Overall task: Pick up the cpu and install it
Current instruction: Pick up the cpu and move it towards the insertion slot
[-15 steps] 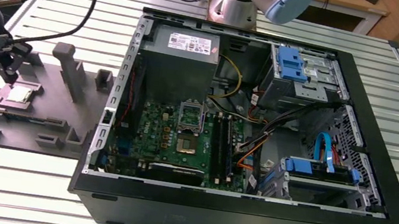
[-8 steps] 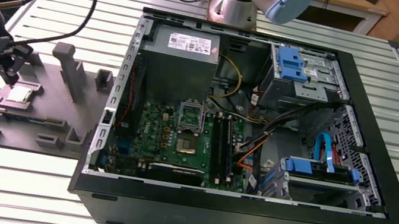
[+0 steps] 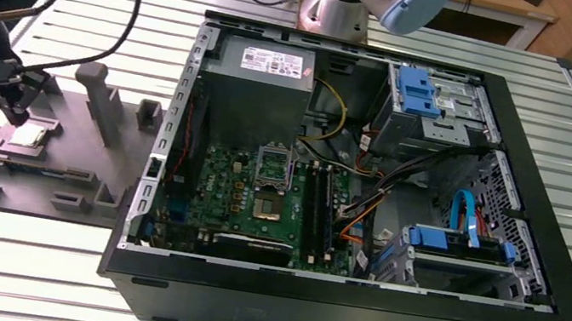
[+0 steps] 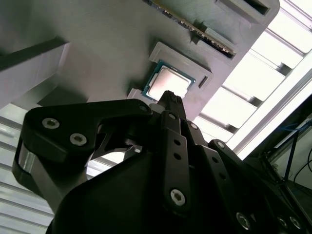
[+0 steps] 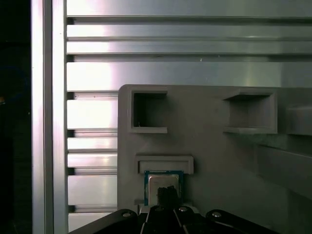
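Grey fixture (image 3: 92,149) holds the cpu (image 4: 168,82) — silvery top, greenish rim — under the gripper (image 3: 17,116).

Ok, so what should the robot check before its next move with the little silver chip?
1. cpu lies flat in its recess on the grey holder: ok.
2. Pincer close above the cpu, as the second wrist view shows: ok.
3. cpu lifted off the holder: not ok.
4. Computer case open on top: ok.
5. Socket on the green board uncovered: ok.
6. cpu turned the right way for the socket: cannot tell.
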